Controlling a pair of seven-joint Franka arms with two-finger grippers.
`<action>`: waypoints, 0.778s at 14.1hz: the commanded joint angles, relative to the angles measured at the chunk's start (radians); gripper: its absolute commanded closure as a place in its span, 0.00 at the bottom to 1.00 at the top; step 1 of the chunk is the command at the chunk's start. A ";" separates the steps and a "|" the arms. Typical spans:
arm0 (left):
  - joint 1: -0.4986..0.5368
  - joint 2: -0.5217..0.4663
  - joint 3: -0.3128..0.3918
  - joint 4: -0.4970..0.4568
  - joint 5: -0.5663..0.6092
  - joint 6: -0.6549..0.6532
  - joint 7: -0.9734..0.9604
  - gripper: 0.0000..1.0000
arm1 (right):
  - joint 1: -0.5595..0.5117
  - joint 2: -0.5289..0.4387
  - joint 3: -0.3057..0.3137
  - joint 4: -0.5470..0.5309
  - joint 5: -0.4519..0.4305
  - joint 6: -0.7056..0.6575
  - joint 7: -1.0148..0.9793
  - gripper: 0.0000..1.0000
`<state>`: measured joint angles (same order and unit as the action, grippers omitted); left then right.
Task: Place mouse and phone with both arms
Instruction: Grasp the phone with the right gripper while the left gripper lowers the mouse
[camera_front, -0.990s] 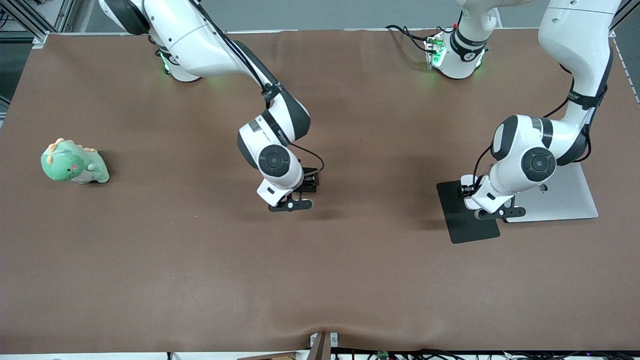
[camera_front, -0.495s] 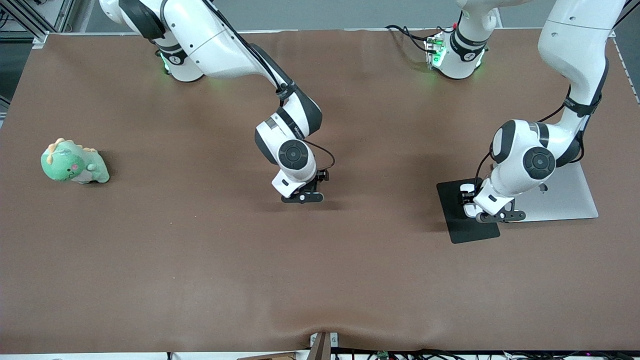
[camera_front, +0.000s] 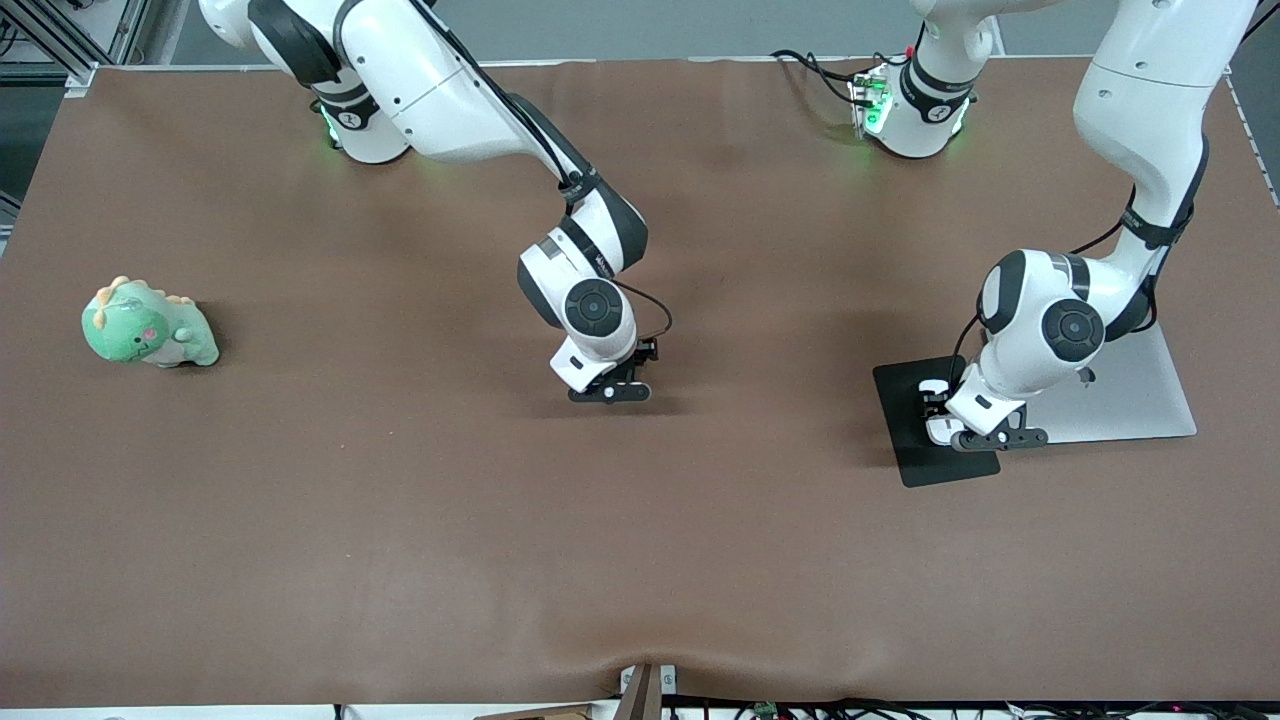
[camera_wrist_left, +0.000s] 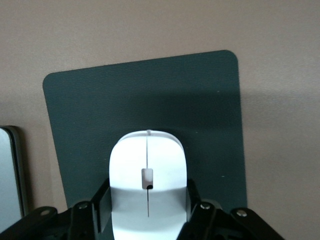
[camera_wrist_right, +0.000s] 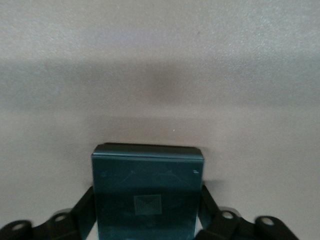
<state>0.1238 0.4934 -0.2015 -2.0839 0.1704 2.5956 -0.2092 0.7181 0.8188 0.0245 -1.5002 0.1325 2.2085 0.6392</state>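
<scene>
Mouse: the white mouse (camera_wrist_left: 147, 187) sits pinched in my left tool (camera_wrist_left: 148, 212), one finger against each of its sides, grey line running down the middle of its top; in the front view only a sliver of it (camera_front: 936, 428) shows under my left wrist

Mouse's place: it is over the black mat (camera_wrist_left: 145, 100), low above the mat's surface; I cannot tell whether it touches

Phone: the dark, rounded-corner phone (camera_wrist_right: 147, 197) is between the closing fingers of my right tool (camera_wrist_right: 147, 220), its glossy face toward the wrist camera

Phone's place: over bare brown counter (camera_wrist_right: 160, 65) near the middle; in the front view it is hidden beneath my right wrist

Left tool: closed on the mouse, over the mat (camera_front: 935, 462), seen in the front view at (camera_front: 985, 437)

Right tool: closing on the phone, low over the middle of the counter (camera_front: 610, 392)

Black mat: flat on the counter toward my left arm's end, its long edge just beside the silver laptop (camera_front: 1135, 395)

Laptop: lid shut, lying partly under my left arm; a strip of it shows in the left wrist view (camera_wrist_left: 10, 175)

Toy: a green plush dinosaur (camera_front: 145, 325) rests toward my right arm's end, well apart from both tools

Counter: brown cover (camera_front: 400, 540)
</scene>
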 joint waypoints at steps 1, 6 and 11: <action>0.014 0.010 -0.007 0.007 0.026 0.021 0.011 0.86 | 0.008 0.005 -0.009 0.011 -0.014 0.005 0.008 1.00; 0.016 0.027 -0.007 0.013 0.041 0.052 0.016 0.85 | -0.040 -0.062 -0.014 0.043 -0.014 -0.117 0.002 1.00; 0.014 0.034 -0.006 0.015 0.041 0.052 0.016 0.72 | -0.159 -0.164 -0.029 0.032 -0.019 -0.284 0.000 1.00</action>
<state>0.1275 0.5112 -0.2018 -2.0783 0.1824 2.6312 -0.1998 0.6151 0.7194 -0.0085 -1.4434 0.1293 1.9949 0.6381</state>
